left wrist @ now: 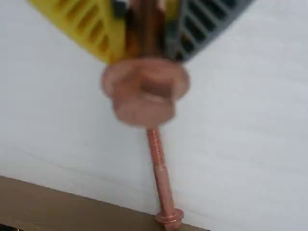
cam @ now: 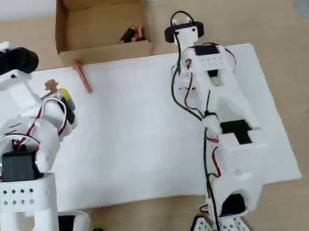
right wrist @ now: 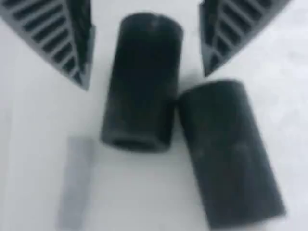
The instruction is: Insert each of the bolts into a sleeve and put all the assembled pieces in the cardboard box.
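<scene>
My left gripper point(left wrist: 144, 33) is shut on a copper bolt point(left wrist: 144, 91), held by the shank with its flanged head toward the camera. In the high view that gripper point(cam: 58, 93) hangs over the left part of the white mat, the bolt point(cam: 52, 85) sticking out. A second copper bolt point(left wrist: 161, 178) lies on the mat near its far edge point(cam: 83, 78). My right gripper point(right wrist: 144, 77) is open, its dark fingers point(right wrist: 53, 38) either side of a black sleeve point(right wrist: 142, 79) lying on the mat. Another black sleeve point(right wrist: 231, 149) lies touching it.
The cardboard box point(cam: 66, 25) stands beyond the mat's far edge, with assembled pieces point(cam: 133, 34) in its right corner. The white mat point(cam: 140, 139) covers the table's middle. The right arm point(cam: 210, 64) stretches over the mat's right side. A grey disc point(cam: 307, 6) sits at the far right.
</scene>
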Robot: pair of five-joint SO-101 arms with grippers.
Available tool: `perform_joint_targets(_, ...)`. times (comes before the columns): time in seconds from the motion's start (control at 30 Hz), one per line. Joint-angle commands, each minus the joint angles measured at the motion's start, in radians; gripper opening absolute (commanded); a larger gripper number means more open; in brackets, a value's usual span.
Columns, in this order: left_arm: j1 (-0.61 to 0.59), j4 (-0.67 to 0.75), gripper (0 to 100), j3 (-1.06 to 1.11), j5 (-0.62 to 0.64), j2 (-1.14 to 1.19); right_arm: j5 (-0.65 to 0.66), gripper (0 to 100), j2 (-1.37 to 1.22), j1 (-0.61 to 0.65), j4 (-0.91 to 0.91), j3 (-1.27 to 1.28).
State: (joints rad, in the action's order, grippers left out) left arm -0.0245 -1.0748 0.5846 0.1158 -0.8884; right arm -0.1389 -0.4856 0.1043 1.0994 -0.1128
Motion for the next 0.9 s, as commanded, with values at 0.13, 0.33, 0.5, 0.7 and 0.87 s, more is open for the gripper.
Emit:
perform_joint_targets(0.13, 0.009, 0.018, 0, -0.008, -0.011, -0.025, 0.003, 18.9, -0.084, -0.016, 0.020, -0.182)
perform_joint_targets(0.33, 0.008, 0.018, 0, -0.008, -0.011, -0.025, 0.005, 18.9, -0.159, -0.016, 0.029, -0.248)
perform_joint_targets(0.5, 0.008, 0.018, 0, -0.008, -0.048, -0.025, 0.005, 18.9, -0.188, -0.016, 0.123, -0.292)
perform_joint_targets(0.7, 0.008, 0.018, 0, -0.009, -0.049, -0.025, 0.005, 18.8, -0.217, -0.016, 0.215, -0.338)
perform_joint_targets(0.87, 0.008, 0.017, 0, -0.012, -0.049, -0.025, 0.006, 18.8, -0.240, -0.016, 0.256, -0.375)
